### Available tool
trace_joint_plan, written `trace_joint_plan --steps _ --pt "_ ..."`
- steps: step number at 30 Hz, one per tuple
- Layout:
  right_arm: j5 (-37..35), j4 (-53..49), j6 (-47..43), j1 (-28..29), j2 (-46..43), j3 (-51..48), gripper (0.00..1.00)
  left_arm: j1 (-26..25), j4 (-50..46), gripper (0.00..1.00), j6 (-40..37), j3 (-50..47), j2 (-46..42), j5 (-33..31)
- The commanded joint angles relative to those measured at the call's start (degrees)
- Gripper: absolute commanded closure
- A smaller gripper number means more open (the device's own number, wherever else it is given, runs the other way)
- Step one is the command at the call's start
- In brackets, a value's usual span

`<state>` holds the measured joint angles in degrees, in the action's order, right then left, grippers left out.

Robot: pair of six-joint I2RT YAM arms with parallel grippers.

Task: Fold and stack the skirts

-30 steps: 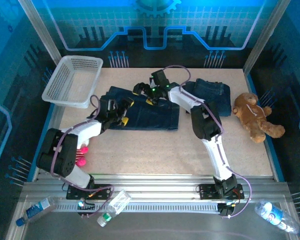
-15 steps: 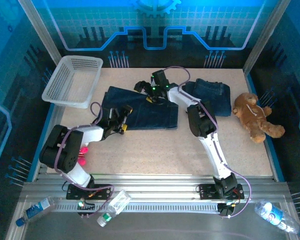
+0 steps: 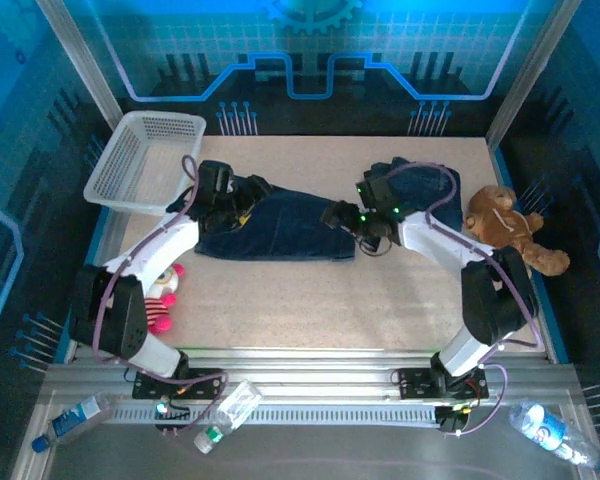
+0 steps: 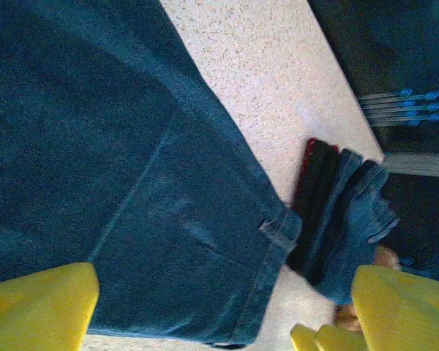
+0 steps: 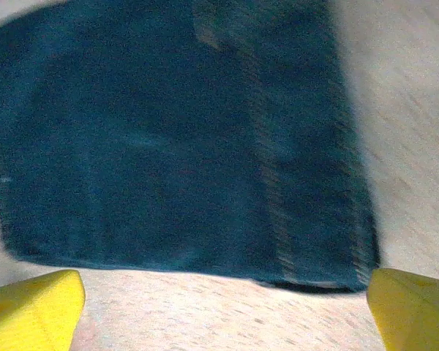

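Note:
A folded dark blue denim skirt [image 3: 285,228] lies flat in the middle of the table. My left gripper [image 3: 242,204] hovers open over its left end. In the left wrist view the denim skirt [image 4: 132,205] spreads below the open left gripper [image 4: 219,314], nothing between the yellow fingertips [image 4: 40,311]. My right gripper [image 3: 337,215] is open at the skirt's right edge. The right wrist view shows the denim skirt [image 5: 175,139] ahead of the open right gripper [image 5: 223,307]. A stack of folded skirts [image 3: 426,184] sits at the back right, and the stack [image 4: 329,212] shows red, black and denim layers.
A white mesh basket [image 3: 145,160] stands at the back left. A brown teddy bear [image 3: 510,235] lies at the right edge, beside the stack. A pink-and-white plush toy [image 3: 161,305] lies by the left arm. Plastic bottles [image 3: 225,412] rest on the front rail.
The right arm has swung from the skirt's far edge to its right edge. The left gripper has risen over the skirt's left end.

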<state>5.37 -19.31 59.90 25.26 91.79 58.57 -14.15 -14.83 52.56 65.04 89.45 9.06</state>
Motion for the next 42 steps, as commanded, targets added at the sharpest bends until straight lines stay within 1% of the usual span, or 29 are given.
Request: trace_joint_plan --steps 1,3,5,7,9,11,16,20,25,29,35,38,42 --pt "1.2 7.8 9.7 -0.5 -0.4 -6.4 0.00 -1.1 -10.9 0.36 -6.2 3.8 6.0 0.3" --pt "3.6 11.4 11.5 -0.3 0.4 -7.8 0.02 -2.1 -10.9 0.50 -6.3 4.0 8.0 1.0" --pt "4.5 15.4 13.6 0.0 1.9 -10.0 0.06 -3.1 -10.9 0.65 -6.4 4.4 10.2 1.5" --pt "4.7 19.4 15.4 0.0 3.3 -11.3 0.10 -3.5 -10.6 0.77 -6.4 4.6 12.4 2.3" --pt "4.0 22.9 17.2 0.2 4.3 -12.4 0.13 -3.5 -9.7 0.85 -6.0 4.8 14.5 3.7" --pt "4.1 26.2 18.6 0.4 5.3 -13.1 0.14 -3.6 -9.4 0.89 -5.8 5.3 16.9 4.8" --pt "2.8 28.9 19.1 1.0 6.9 -13.2 0.18 -4.3 -10.4 0.93 -5.8 5.4 19.9 4.8" --pt "-0.2 32.7 19.2 1.3 5.7 -14.9 0.24 -4.6 -9.8 0.93 -5.2 2.8 20.0 4.2" --pt "-2.2 36.5 16.6 1.2 4.3 -14.8 0.31 -4.7 -8.7 0.93 -4.6 1.6 21.1 5.5" --pt "-3.4 36.6 16.1 1.2 3.8 -14.9 0.33 -5.4 -8.4 0.93 -4.2 2.5 21.2 6.0" --pt "-3.9 38.5 18.2 1.3 3.9 -16.6 0.34 -5.7 -8.8 0.93 -4.1 3.5 21.8 6.1" --pt "-3.6 37.8 18.2 1.6 2.9 -16.8 0.35 -5.7 -9.5 0.92 -4.3 3.7 21.8 5.9" --pt "-5.4 35.4 17.1 1.9 0.7 -17.2 0.34 -5.7 -9.8 0.92 -4.4 3.4 21.8 6.0"
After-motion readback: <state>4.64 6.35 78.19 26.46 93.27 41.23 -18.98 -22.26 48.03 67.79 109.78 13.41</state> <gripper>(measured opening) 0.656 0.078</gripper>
